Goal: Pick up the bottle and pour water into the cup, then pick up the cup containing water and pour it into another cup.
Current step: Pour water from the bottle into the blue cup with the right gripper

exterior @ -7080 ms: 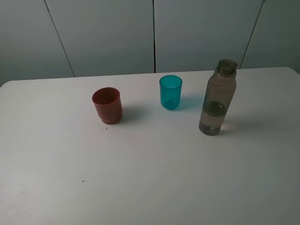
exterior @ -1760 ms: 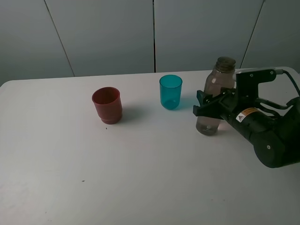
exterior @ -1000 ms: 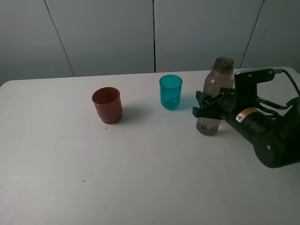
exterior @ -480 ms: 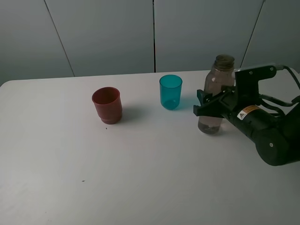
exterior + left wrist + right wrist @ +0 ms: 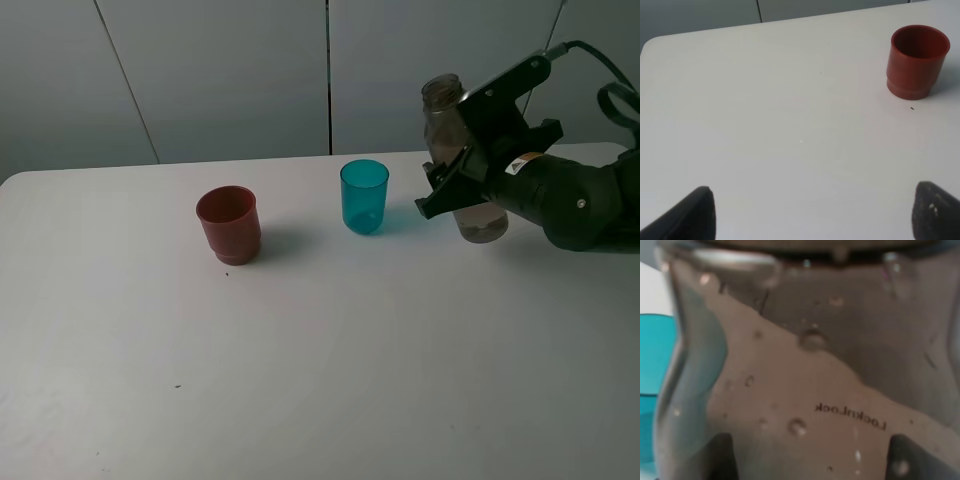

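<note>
The right end effector (image 5: 455, 186) is clamped on the bottle (image 5: 441, 112), holding it clear of the tabletop (image 5: 320, 380) just right of the cup (image 5: 364, 196), with the neck tipped left toward it, so the first pour looks about to begin. Next, the open mouth must come over that rim and tilt gently. The left end effector (image 5: 815, 216) stands open, with another cup (image 5: 229, 224) ahead of it.

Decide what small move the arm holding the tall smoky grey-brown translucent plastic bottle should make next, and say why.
Probably carry the bottle toward the small teal translucent plastic tumbler. The right gripper is shut on the bottle, which is tilted and seems clear of the table, but its open neck sits short of the tumbler's rim, not above it.
</note>
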